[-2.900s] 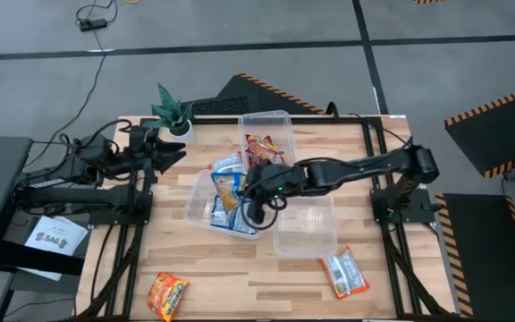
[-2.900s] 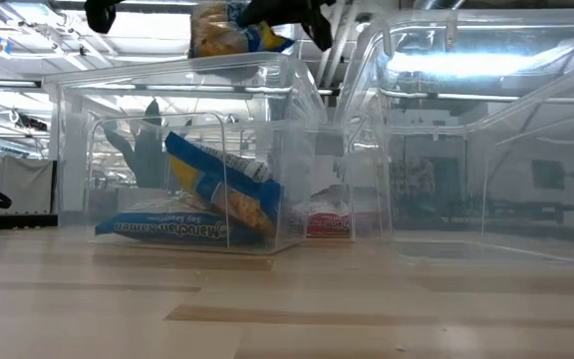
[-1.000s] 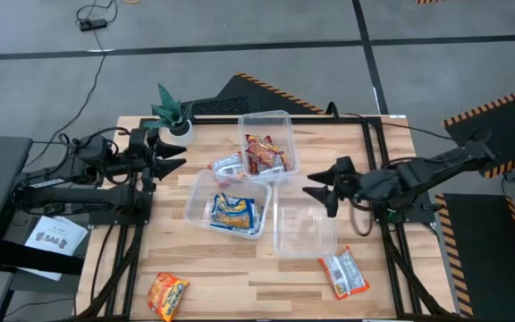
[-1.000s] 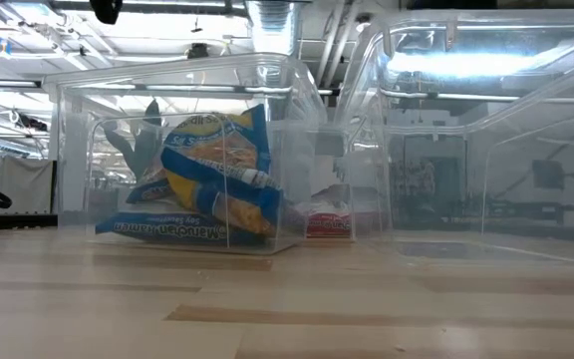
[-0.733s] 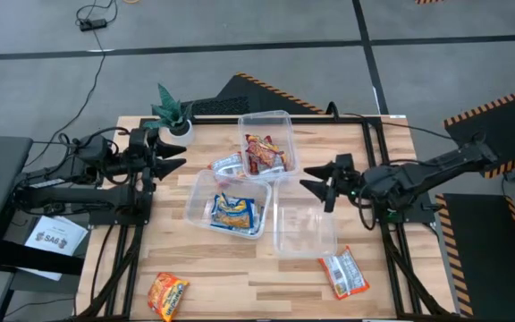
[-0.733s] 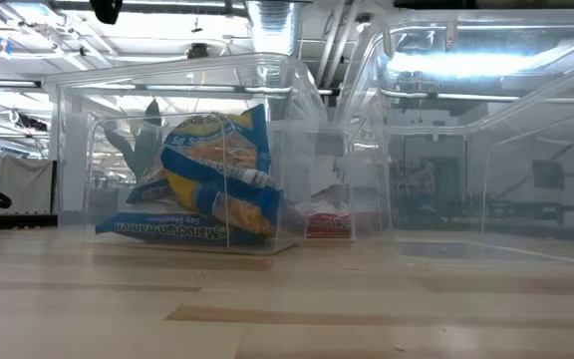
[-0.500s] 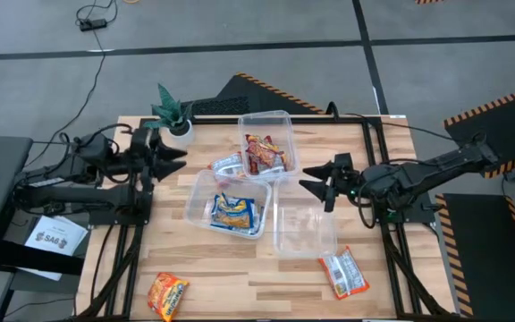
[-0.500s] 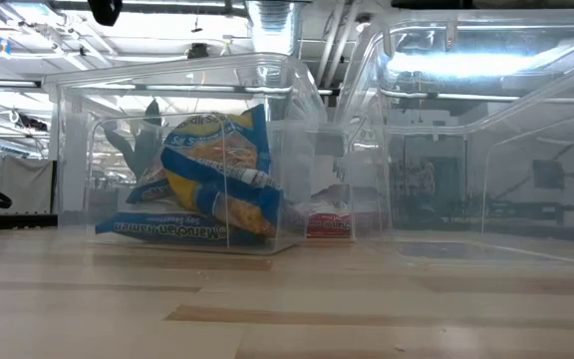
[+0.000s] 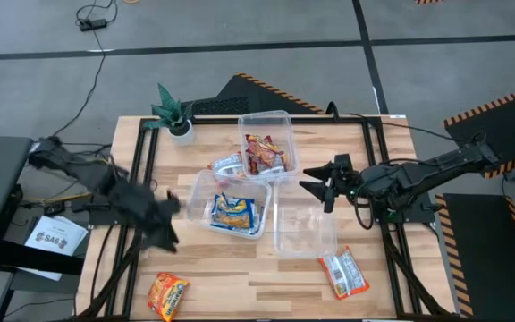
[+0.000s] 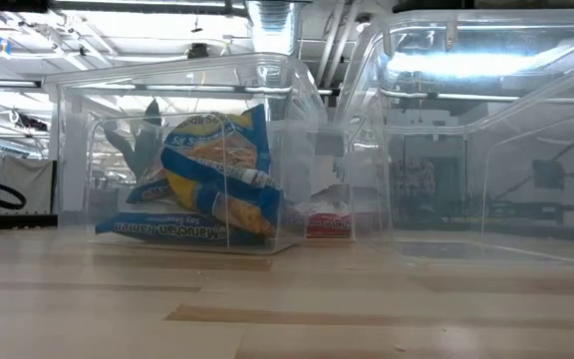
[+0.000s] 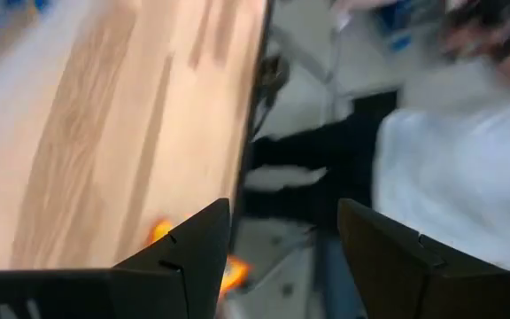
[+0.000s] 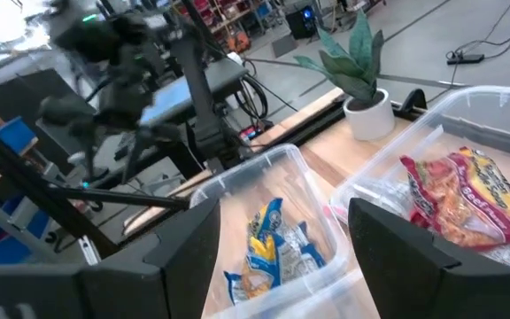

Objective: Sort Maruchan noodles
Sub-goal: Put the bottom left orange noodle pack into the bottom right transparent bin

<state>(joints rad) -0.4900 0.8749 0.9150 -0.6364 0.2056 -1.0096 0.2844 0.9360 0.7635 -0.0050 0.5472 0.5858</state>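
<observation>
In the high view the left gripper (image 9: 164, 234) sits low on the left side of the frame, blurred, above the orange packet (image 9: 167, 295) that lies at the bottom left of the table (image 9: 231, 268). Its wrist view shows the fingers (image 11: 184, 257) apart with nothing between them and an orange smear just below. The right gripper (image 9: 316, 190) hangs right of centre, fingers spread and empty, beside the empty bin (image 9: 304, 229).

Blue packets (image 9: 232, 213) lie in the middle bin (image 9: 197, 199), red packets (image 9: 265, 154) in the top bin (image 9: 266, 118); one red-white packet (image 9: 226, 165) lies on the table between them, and a red-white packet (image 9: 343, 273) lies at lower right.

The likeliest slip is at the orange packet: it lies flat near the table's edge, so a fast, shallow pinch may skid it off the boards or catch only the wrapper's seam. The packet wedged between the two bins is awkward too; fingers reaching there may shove a bin.
</observation>
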